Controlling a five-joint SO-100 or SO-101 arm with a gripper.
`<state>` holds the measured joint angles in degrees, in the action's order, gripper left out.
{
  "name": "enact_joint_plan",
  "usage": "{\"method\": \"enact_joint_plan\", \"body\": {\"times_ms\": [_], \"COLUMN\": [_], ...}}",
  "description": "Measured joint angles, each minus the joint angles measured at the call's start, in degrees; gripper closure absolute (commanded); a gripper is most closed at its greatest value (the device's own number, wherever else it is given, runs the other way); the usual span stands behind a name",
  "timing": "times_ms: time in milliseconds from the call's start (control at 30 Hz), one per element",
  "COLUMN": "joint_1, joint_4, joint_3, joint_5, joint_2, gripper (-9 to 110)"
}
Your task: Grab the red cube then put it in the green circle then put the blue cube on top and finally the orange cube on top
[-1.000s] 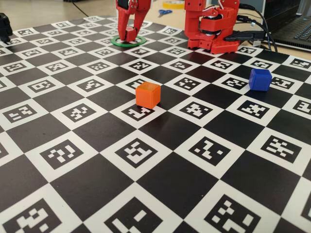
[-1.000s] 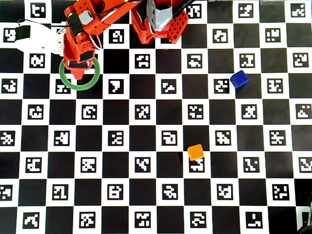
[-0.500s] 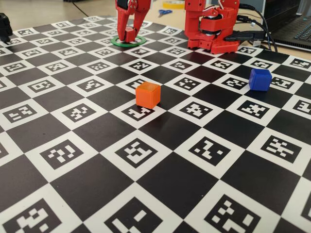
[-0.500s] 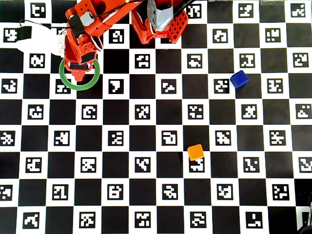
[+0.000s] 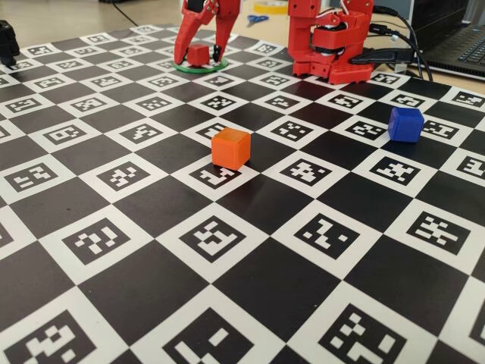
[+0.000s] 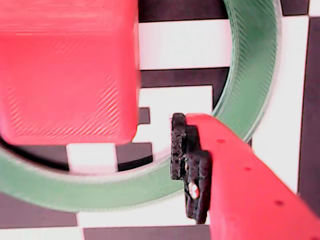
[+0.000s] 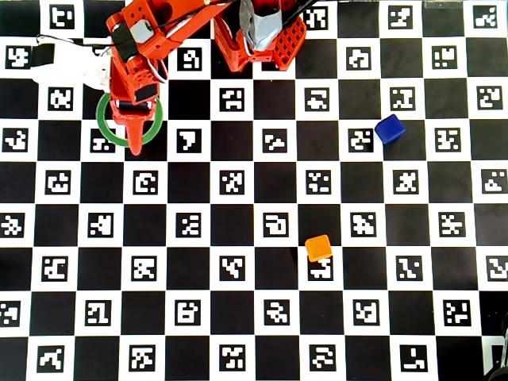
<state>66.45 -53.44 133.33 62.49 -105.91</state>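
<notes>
Red cube point(image 5: 198, 54) sits on the board inside the green circle point(image 5: 187, 68), with the gripper point(image 5: 198, 58) spread wide around it, fingers released and, as far as the fixed view shows, clear of the cube's sides. In the wrist view the cube point(image 6: 67, 70) fills the upper left within the ring point(image 6: 250, 75), a visible gap separating it from the black-padded finger point(image 6: 190, 170). Orange cube point(image 7: 319, 248) lies mid-board and blue cube point(image 7: 390, 128) toward the right in the overhead view, both well apart from the ring; there the arm probably hides the red cube.
</notes>
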Motion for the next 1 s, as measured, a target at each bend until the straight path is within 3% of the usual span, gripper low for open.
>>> {"method": "enact_joint_plan", "body": {"times_ms": [333, 667, 1000], "joint_1": [-5.0, -15.0, -39.9], "joint_4": [-22.7, -32.3, -37.0], "joint_3": [-20.3, -24.7, -28.0], "joint_5": [-18.4, -31.9, -48.3], "joint_2": [-5.7, -9.4, -21.5], "gripper": [50, 52, 60]}}
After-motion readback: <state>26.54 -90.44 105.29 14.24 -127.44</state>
